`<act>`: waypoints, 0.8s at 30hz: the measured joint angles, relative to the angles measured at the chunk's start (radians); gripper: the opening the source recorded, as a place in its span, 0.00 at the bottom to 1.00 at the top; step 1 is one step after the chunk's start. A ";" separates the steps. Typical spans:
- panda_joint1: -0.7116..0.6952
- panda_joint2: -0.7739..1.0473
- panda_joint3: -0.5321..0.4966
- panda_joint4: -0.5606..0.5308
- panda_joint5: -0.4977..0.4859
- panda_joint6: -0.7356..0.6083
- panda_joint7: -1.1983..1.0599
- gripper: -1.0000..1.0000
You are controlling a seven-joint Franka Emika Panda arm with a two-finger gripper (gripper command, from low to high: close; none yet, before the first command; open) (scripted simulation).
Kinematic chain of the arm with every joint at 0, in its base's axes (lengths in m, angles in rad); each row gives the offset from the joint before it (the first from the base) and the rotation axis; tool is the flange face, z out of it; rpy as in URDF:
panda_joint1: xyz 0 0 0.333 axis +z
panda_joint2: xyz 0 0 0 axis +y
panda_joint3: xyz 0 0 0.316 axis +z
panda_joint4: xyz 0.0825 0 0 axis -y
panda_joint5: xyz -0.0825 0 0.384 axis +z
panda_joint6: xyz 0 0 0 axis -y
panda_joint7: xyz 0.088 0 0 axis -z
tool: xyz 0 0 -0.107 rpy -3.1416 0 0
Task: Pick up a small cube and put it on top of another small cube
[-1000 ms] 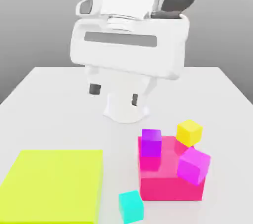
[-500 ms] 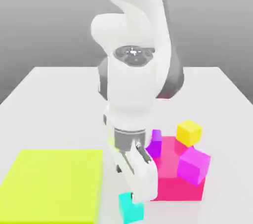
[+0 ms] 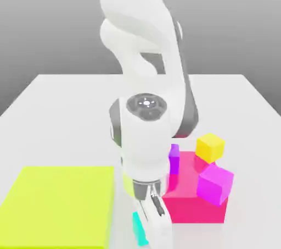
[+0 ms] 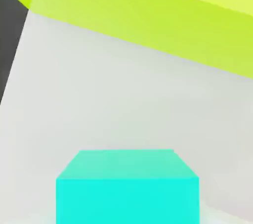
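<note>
Arm: bent steeply down over table [image 3: 66,105] near edge, wrist pointing at tabletop; gripper [image 3: 156,231] low, in front of red-pink block [image 3: 192,204].
Jaws: state can't tell.
Cyan cube [image 3: 138,228]: on table, just beside gripper, on ext. view's left of it, mostly hidden by hand; between yellow-green slab [image 3: 57,204] and red-pink block. Hand view: cyan cube [image 4: 127,188] close, one flat face square to cam.
Long axis: none, equal sides.
Purple cube [image 3: 173,159]: on red-pink block, partly behind arm.
</note>
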 joint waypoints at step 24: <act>0.178 -0.765 0.037 -0.328 0.362 -0.424 -0.129 0.00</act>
